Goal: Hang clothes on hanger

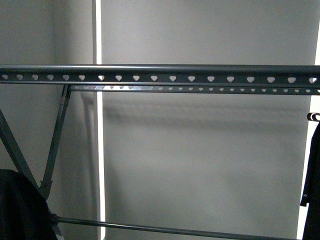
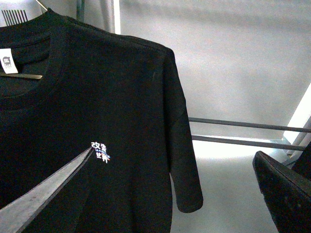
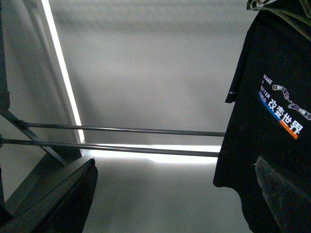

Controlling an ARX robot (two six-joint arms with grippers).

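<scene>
The dark grey drying rack (image 1: 160,75) spans the front view, its rails punched with heart-shaped holes. The black T-shirt (image 3: 272,145) with white "MAKE A" lettering and a chain graphic hangs in the right wrist view, with a small white mark on its sleeve. My right gripper (image 3: 175,162) is open and empty beside it, one finger (image 3: 286,189) in front of its lower part. My left gripper (image 2: 173,153) is open and empty, facing another black T-shirt (image 2: 97,107) with a small white chest print. Neither gripper shows in the front view.
The left shirt hangs on a thin gold-coloured hanger (image 2: 24,76). Black garments show at the lower left (image 1: 20,205) and at the right edge (image 1: 312,175) of the front view. The rack's lower bars (image 3: 121,130) and crossed legs (image 1: 55,140) stand before a pale wall.
</scene>
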